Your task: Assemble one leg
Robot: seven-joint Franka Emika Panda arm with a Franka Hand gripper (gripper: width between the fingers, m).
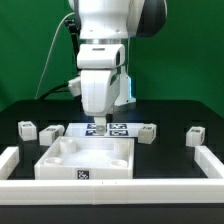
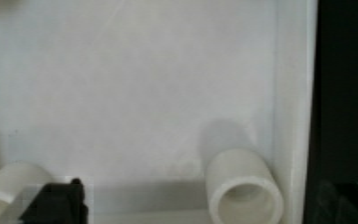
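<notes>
Front rail [image 1: 160, 187], then tabletop [image 1: 110, 170]; hand [image 1: 97, 113] is held over it, grip is open and empty; 4 legs [image 1: 28, 128] are laid on desk [image 1: 172, 155].

Green backdrop [image 1: 30, 50] is filling the whole rear of the exterior view. Black counter [image 1: 170, 158] is lying below it, taking even light with a faint sheen. White rail [image 1: 212, 165] is bordering the counter on both sides and along the near edge. Marker board [image 1: 107, 128] is lying flat toward the backdrop.

The arm [image 1: 103, 60] is glossy white, round-shelled, with a dark joint [image 1: 152, 15] and perhaps a bluish light [image 1: 128, 92].
</notes>
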